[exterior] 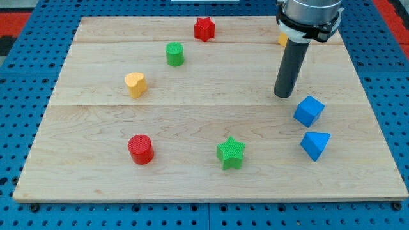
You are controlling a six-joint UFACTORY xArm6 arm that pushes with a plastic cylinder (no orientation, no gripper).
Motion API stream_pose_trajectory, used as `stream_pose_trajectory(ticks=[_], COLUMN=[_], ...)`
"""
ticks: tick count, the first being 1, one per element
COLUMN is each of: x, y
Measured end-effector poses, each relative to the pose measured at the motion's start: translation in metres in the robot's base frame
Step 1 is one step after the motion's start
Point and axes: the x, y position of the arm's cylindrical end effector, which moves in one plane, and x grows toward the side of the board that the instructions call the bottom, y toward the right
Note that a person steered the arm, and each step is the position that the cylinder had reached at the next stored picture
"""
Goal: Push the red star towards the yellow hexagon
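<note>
The red star (204, 29) lies near the view's top edge of the wooden board (192, 185), a little left of centre. The yellow hexagon (282, 39) is at the view's upper right, mostly hidden behind the arm; only a small yellow edge shows. My tip (283, 95) rests on the board at the right, below the hexagon and just up-left of the blue cube (309, 110). The tip is far to the right of and below the red star, touching no block.
A green cylinder (174, 53) and a yellow heart (135, 84) lie at the left. A red cylinder (140, 149) and a green star (231, 153) lie toward the bottom. A blue triangular block (315, 144) sits below the blue cube.
</note>
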Motion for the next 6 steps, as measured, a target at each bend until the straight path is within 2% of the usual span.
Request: stream_pose_trajectory(ticks=[3,6], x=[-0.069,-0.218], y=[0.0,0.0])
